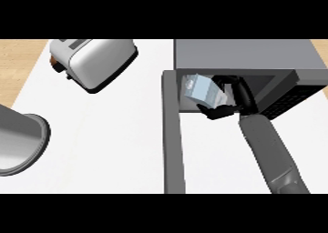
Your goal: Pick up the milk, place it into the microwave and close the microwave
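Inside microwave (261, 59): right hand (228, 98) (curled round milk (203, 89))

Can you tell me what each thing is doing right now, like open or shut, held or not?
Microwave: open.
Microwave door: swung wide open.
Milk carton: held, tilted, at the microwave's opening.
Right hand: curled round the milk carton.
Toaster: untouched.
Pot: untouched.

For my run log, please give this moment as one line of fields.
stage: placing | right hand: shut on milk, inside microwave opening | door: open | left hand: not in view | toaster, pot: on counter
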`<state>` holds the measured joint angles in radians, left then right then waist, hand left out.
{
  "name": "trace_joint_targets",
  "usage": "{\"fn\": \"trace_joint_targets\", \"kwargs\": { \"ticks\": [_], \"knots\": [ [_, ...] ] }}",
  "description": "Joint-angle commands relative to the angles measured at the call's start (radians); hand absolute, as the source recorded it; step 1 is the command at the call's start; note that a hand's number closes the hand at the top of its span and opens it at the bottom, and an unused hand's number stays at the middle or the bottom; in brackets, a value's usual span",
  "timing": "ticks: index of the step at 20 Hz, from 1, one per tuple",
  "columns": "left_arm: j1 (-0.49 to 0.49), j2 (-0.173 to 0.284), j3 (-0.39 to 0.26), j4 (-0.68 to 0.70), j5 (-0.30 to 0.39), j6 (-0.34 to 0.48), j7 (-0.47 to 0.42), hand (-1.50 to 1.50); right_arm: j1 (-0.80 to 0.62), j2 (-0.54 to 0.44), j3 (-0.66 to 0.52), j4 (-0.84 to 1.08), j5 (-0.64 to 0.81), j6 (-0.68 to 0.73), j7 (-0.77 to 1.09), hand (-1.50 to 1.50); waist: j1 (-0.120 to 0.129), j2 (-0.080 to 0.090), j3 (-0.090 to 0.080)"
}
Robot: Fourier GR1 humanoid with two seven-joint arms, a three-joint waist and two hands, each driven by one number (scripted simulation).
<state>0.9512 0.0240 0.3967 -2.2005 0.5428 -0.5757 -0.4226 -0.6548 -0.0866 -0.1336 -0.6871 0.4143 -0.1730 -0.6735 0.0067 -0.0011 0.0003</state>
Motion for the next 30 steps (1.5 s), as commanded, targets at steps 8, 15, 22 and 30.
{"fn": "trace_joint_targets", "kwargs": {
  "ticks": [8, 15, 22, 30],
  "knots": [
    [-0.081, -0.014, -0.006, 0.084, -0.073, -0.058, 0.008, -1.50, -0.302, -0.056, -0.070, 0.299, 0.053, -0.159, 0.109, 1.50, 0.050, 0.018, 0.001],
    [-0.175, 0.034, 0.012, 0.130, -0.058, -0.036, 0.030, -1.50, -0.329, -0.076, -0.132, 0.420, 0.055, -0.351, 0.159, 1.50, 0.084, 0.043, 0.002],
    [-0.249, 0.058, 0.019, 0.130, -0.075, 0.016, 0.072, -1.50, -0.355, -0.082, -0.179, 0.450, 0.039, -0.482, 0.097, -1.50, 0.097, 0.057, 0.004],
    [-0.324, 0.078, -0.011, 0.168, -0.105, 0.005, 0.084, -1.50, -0.408, -0.120, -0.154, 0.534, 0.072, -0.376, 0.104, -1.50, 0.102, 0.058, 0.004]
  ]
}}
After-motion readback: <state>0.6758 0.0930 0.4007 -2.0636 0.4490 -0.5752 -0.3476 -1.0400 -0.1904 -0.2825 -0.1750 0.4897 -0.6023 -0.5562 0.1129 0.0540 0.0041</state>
